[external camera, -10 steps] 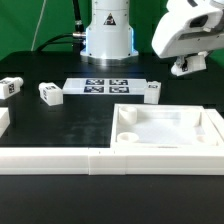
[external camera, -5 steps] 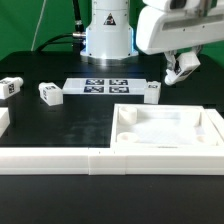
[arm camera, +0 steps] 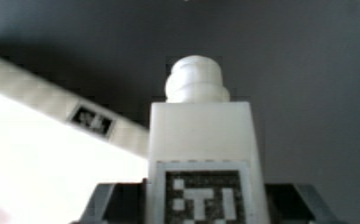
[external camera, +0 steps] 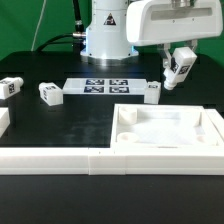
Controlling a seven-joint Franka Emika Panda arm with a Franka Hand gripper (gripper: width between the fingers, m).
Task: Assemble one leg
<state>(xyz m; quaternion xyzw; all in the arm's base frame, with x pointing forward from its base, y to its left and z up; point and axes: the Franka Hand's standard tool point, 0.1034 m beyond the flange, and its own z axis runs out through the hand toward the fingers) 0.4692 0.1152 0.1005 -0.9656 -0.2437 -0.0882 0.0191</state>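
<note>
My gripper (external camera: pixel 177 63) hangs in the air at the exterior view's upper right, shut on a leg (external camera: pixel 181 70), a small white block with a black-and-white tag. In the wrist view the leg (arm camera: pixel 202 130) stands between the dark fingers (arm camera: pixel 116 202), its rounded peg tip pointing away from the camera and its tag facing the camera. The held leg is above the far right corner of the large white square panel (external camera: pixel 200 142). Three more legs lie on the black table: one (external camera: pixel 152 92) just behind the panel, one (external camera: pixel 50 93) at the left and one (external camera: pixel 10 86) at the far left.
The marker board (external camera: pixel 105 85) lies in front of the robot base (external camera: pixel 108 35). A long white rail (external camera: pixel 60 160) runs along the table's front edge. A white piece (external camera: pixel 3 125) sits at the left edge. In the wrist view a white edge (arm camera: pixel 35 85) with a tag lies below.
The gripper has moved toward the exterior view's left and slightly up, still holding the leg. Nothing on the table has moved.
</note>
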